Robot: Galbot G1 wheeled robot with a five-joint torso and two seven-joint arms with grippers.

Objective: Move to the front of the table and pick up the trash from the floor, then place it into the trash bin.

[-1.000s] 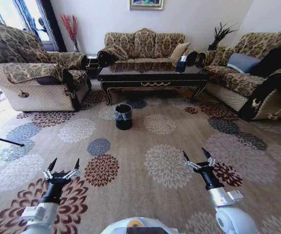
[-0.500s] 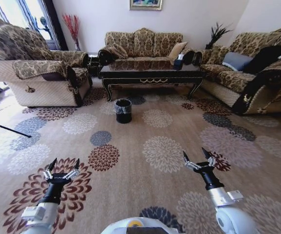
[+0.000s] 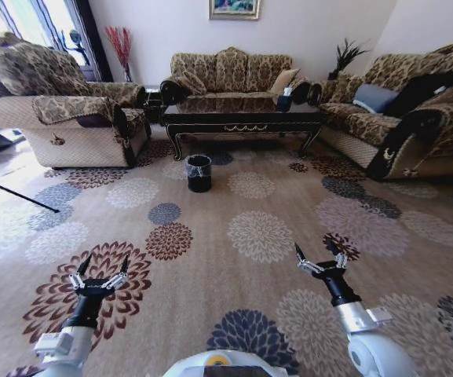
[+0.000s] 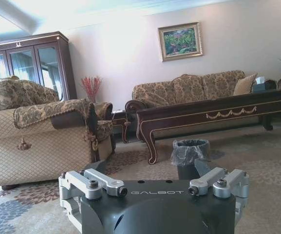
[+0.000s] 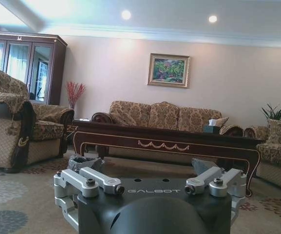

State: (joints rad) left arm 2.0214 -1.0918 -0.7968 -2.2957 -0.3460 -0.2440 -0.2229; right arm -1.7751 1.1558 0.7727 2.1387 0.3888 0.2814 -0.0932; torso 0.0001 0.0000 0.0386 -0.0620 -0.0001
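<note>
- Glossy near-black table (image 3: 242,122) stands at far end of the floor (image 3: 289,196), long side facing the robot, gold ornament on its front apron, sofa (image 3: 230,75) behind it.
- Trash bin (image 3: 199,173), black with clear liner over rim, sits upright on the floor just in front of the table's left front leg, apart from it.
- Left wrist view: trash bin (image 4: 191,158) near the table (image 4: 213,114) leg, armchair (image 4: 43,131) off to the side.
- Right wrist view: table (image 5: 164,141) across the middle, trash bin (image 5: 84,163) partly hidden behind the gripper body.
- Trash: no scraps can be made out on the carpet; too small or hidden to tell.
- Left gripper (image 3: 100,271) hangs low over the floor, over a dark-red flower medallion, well short of the bin; fingers spread apart, holding nothing.
- Right gripper (image 3: 320,258) hangs over the floor beside a cream medallion, also far from the table; fingers apart, empty.
- Second sofa (image 3: 414,118) lines the right side of the room.
</note>
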